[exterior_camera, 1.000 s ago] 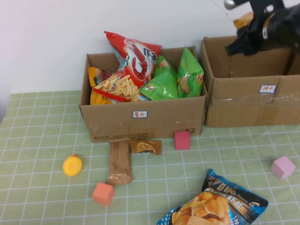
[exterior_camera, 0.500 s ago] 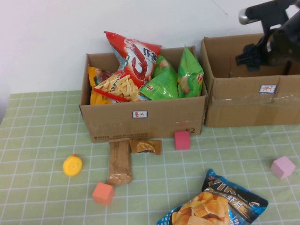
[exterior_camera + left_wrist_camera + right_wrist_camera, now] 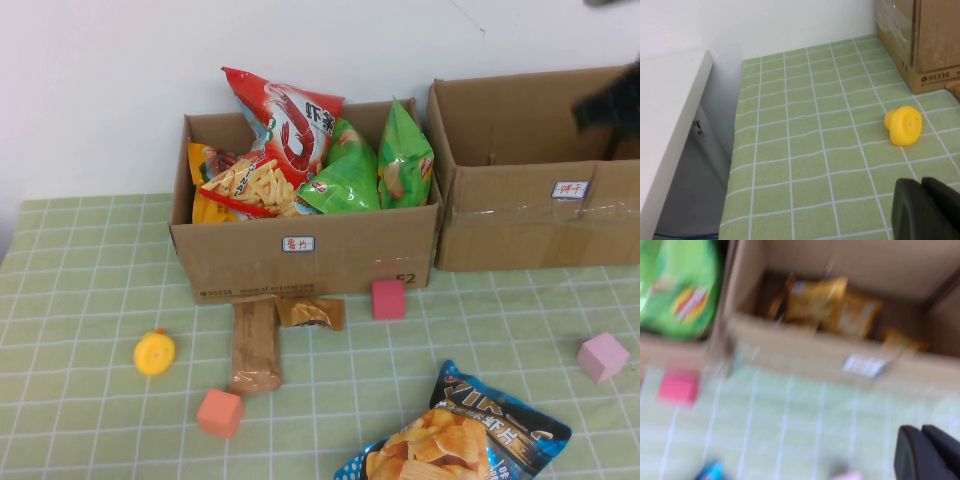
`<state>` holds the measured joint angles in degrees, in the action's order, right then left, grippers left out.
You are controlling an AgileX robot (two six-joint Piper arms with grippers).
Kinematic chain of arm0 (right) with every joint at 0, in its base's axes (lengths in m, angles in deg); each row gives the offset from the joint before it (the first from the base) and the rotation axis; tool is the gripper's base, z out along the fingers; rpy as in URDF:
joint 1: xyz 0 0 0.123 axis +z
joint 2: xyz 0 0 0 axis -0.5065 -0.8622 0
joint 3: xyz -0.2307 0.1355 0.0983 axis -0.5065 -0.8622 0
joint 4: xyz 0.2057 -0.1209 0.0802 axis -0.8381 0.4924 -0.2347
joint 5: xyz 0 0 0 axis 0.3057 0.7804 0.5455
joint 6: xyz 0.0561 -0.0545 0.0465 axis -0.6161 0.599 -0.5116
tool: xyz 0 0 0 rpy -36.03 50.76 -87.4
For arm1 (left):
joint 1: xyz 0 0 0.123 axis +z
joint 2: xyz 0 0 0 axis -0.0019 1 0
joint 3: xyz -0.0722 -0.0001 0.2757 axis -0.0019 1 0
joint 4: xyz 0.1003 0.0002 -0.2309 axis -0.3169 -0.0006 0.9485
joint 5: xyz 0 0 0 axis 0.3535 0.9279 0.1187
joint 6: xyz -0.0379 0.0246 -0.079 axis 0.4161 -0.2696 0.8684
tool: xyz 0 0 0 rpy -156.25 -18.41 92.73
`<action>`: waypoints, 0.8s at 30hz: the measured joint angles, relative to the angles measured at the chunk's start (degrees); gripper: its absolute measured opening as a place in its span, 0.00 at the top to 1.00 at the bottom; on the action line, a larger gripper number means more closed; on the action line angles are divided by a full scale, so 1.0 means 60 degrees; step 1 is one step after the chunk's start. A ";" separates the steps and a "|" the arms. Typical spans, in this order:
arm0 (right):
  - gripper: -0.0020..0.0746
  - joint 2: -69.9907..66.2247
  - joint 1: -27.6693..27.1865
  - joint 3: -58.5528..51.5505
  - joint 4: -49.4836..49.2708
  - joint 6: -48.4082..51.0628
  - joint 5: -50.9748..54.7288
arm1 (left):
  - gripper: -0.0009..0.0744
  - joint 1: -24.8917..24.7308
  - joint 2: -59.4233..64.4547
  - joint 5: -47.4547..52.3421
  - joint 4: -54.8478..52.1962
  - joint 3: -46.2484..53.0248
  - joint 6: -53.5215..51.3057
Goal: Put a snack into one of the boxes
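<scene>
Chip bag (image 3: 462, 430): nearest the robot, flat on the green checked cloth (image 3: 80, 300), blue with orange chips printed on it.
Loose items: a salmon cube (image 3: 219, 412), a yellow duck (image 3: 154, 352), a long brown snack bar (image 3: 255, 345) and a small brown packet (image 3: 311, 313) in front of the left box; a pink cube (image 3: 389, 299) touching its front; a paler pink block (image 3: 604, 357) to the right.
Left gripper (image 3: 927, 209): seen in its wrist view only, held well above the cloth; fingers together, nothing between them.
Left box (image 3: 305, 255): packed with red, yellow and green bags.
Right box (image 3: 540, 215): the high view hides its contents; the right wrist view shows golden snack packets (image 3: 832, 305) lying inside.
Right gripper (image 3: 928, 450): a dark blur at the high view's right edge (image 3: 612, 100), above the right box and apart from the packets; its fingers are together.
</scene>
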<state>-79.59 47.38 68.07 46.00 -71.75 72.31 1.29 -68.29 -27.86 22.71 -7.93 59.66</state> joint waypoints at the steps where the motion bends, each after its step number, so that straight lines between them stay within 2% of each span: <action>1: 0.97 0.0228 0.0000 -0.0414 -0.0315 0.0176 0.0021 | 0.99 0.0000 0.0000 0.0000 0.0000 0.0000 0.0000; 7: 0.97 0.1829 0.0000 -0.3492 -0.2985 0.1965 -0.0294 | 0.99 0.0000 0.0000 0.0000 0.0000 0.0000 0.0000; 10: 0.98 0.2836 0.0000 -0.5605 -0.4977 0.3482 -0.0351 | 0.99 0.0000 0.0000 0.0000 0.0000 0.0000 0.0000; 13: 0.98 0.3251 0.0242 -0.6833 -0.5757 0.4176 -0.0331 | 0.99 0.0000 0.0000 0.0000 0.0000 0.0000 0.0000; 17: 0.98 0.3274 0.1173 -0.7621 -0.5994 0.4490 -0.0349 | 0.99 0.0000 0.0000 0.0000 0.0000 0.0000 -0.0028; 24: 0.98 0.2017 0.3327 -0.7690 -0.5892 0.4545 -0.0705 | 0.99 0.0000 0.0000 0.0013 0.0000 0.0000 -0.0028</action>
<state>-67.49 67.35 21.93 10.65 -44.48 68.08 1.29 -68.29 -27.78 22.71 -7.93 59.49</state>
